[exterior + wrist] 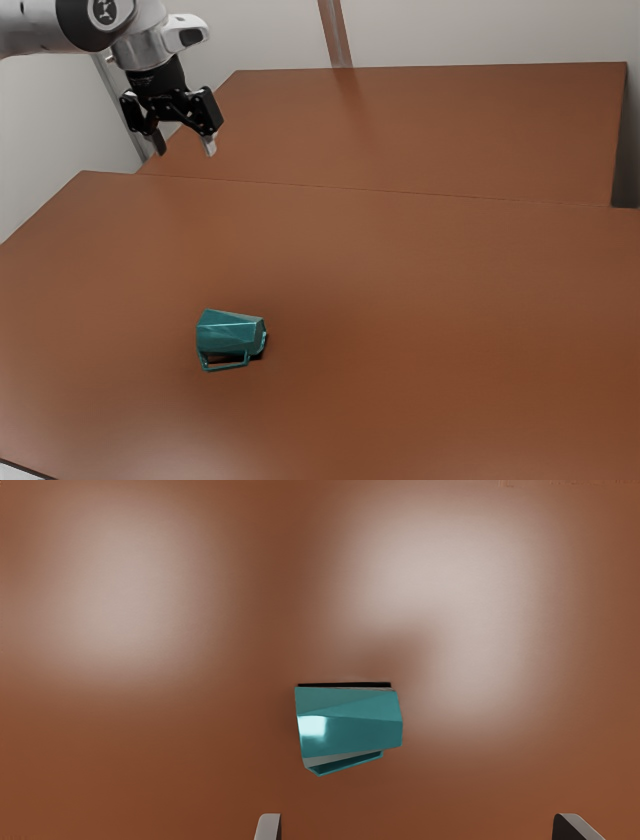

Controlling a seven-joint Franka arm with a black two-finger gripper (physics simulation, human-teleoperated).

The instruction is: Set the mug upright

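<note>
Fingers [210, 146]: released, standing wide apart, tips pointing down
Hand [158, 88]: held high over the worktop [400, 340], well apart from the mug [230, 331]
Arm [100, 24]: reaching in from the exterior view's upper left
Mug: lying on its side on the worktop
Handle [350, 766]: on the mug's side nearer the fingers in the wrist view

Brown tbl [450, 320], pale wall [480, 30] w/ brownish strip [336, 32].

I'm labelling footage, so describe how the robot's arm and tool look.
The arm is white and silver-grey, with a rounded black section bearing a circular pale emblem. The tool is black and angular, with two grey-tipped fingers.
</note>
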